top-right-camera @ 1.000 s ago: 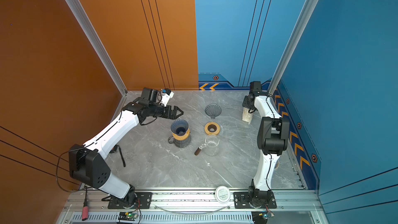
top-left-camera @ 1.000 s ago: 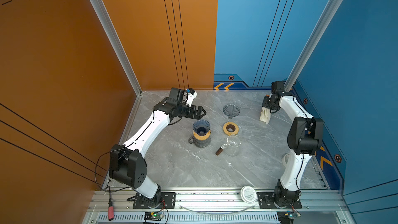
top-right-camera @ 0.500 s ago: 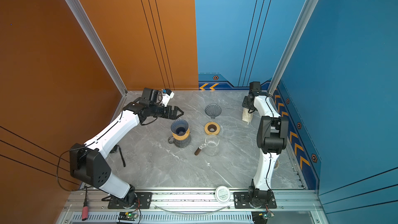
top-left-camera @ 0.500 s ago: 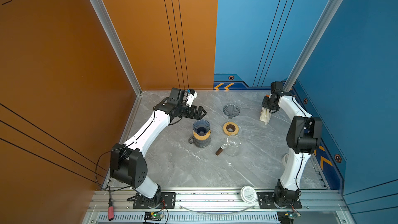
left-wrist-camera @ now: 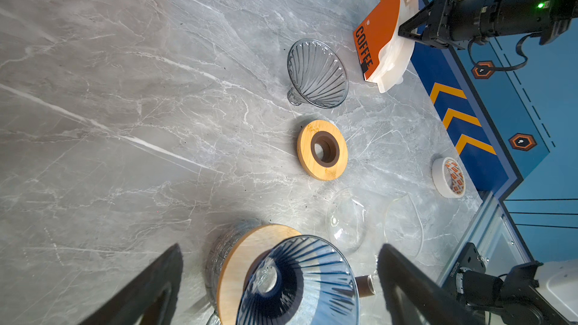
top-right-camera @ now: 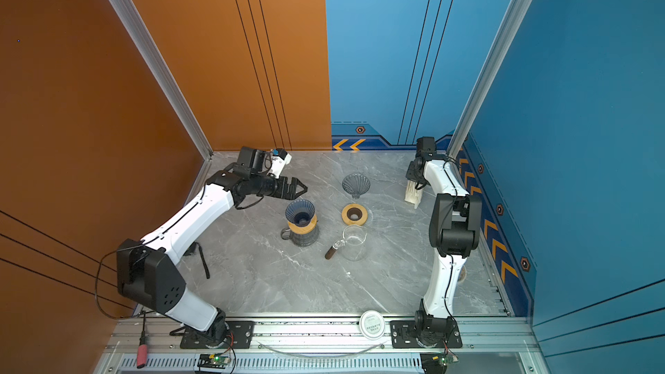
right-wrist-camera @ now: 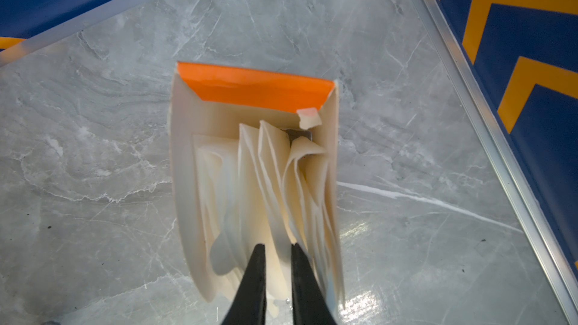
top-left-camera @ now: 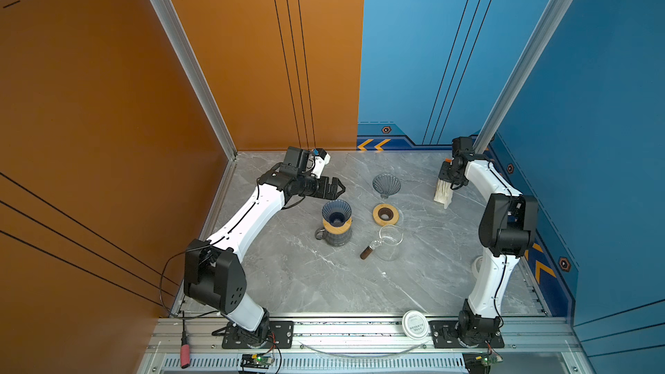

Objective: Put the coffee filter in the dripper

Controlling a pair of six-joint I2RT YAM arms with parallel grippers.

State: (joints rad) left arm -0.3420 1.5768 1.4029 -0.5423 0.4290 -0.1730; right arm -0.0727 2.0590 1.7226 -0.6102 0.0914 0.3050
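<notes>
Tabletop (top-left-camera: 324, 282) of grey marble, walled in orange and blue, carrying the following items. Blue dripper (top-left-camera: 336, 210): upright, seated on a wooden collar (top-left-camera: 346, 225) atop a dark carafe (top-left-camera: 336, 239), left of centre in both top views. Clear glass dripper (top-left-camera: 386, 185): lying on its side, farther back and to the right. Wooden ring (top-left-camera: 377, 214): flat on the marble, between the clear glass dripper and a glass server (top-left-camera: 391, 246) with a brown handle. Coffee filters (right-wrist-camera: 250, 167): cream papers standing on edge inside an open-topped orange filter box (left-wrist-camera: 375, 35) lettered COFFEE, which stands at the far right of the table close to the blue wall, well apart from the blue dripper. Right gripper (right-wrist-camera: 277, 246): tips down at the mouth of the filter box among the papers, jaws a narrow slit apart with cream paper showing in the slit; whether any sheet is actually pinched cannot be told. Left gripper (top-left-camera: 338, 187): jaws spread wide, holding nothing, hovering just behind and above the blue dripper, whose rim shows between the fingers in the left wrist view. Tape roll (left-wrist-camera: 448, 176): on the marble at the right edge. White lid (top-left-camera: 415, 324): resting on the front rail. Red-handled tool (top-left-camera: 185, 352): at the front left corner of the frame.
</notes>
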